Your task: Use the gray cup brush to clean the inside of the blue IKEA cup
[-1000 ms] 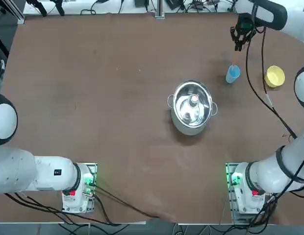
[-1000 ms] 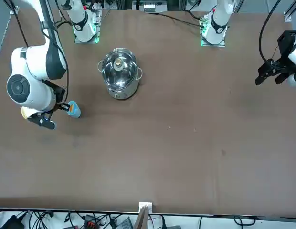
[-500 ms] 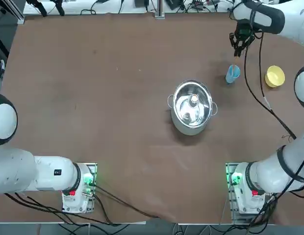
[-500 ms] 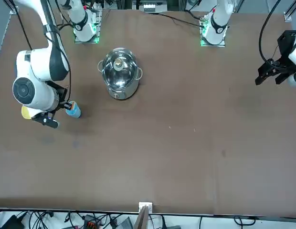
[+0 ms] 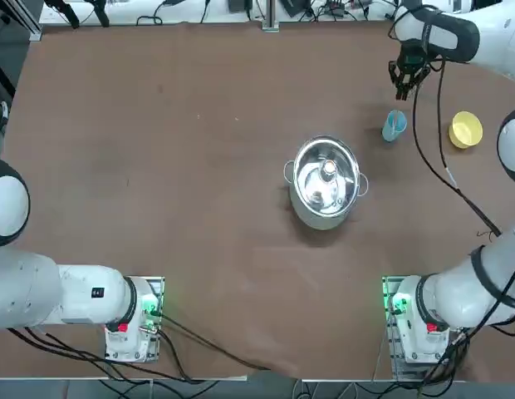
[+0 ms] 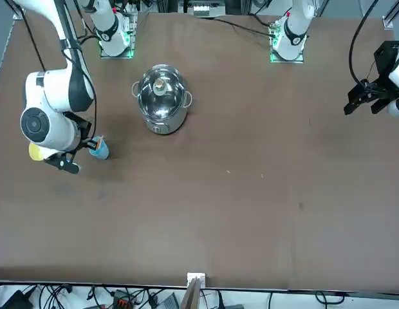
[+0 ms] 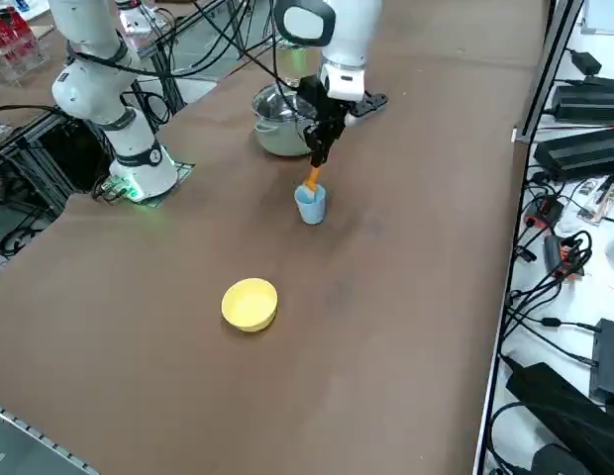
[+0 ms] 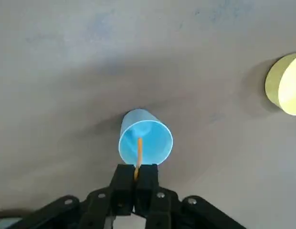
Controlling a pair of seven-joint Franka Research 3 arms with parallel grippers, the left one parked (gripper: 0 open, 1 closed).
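So the right gripper (image 8: 136, 180) is clamped shut on the skinny orange-handled cup brush (image 8: 139, 151), which hangs straight down with its tip inside the small light-blue plastic cup (image 8: 145, 139) standing upright directly beneath, near the yellow bowl (image 8: 284, 85).

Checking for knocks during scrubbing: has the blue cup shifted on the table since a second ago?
No. In the top view the blue IKEA cup sits at the same spot relative to the yellow bowl and steel pot.

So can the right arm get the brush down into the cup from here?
Probably yes: the right gripper is shut on the brush, directly over the upright cup, nothing between, the brush's tip already inside the rim.
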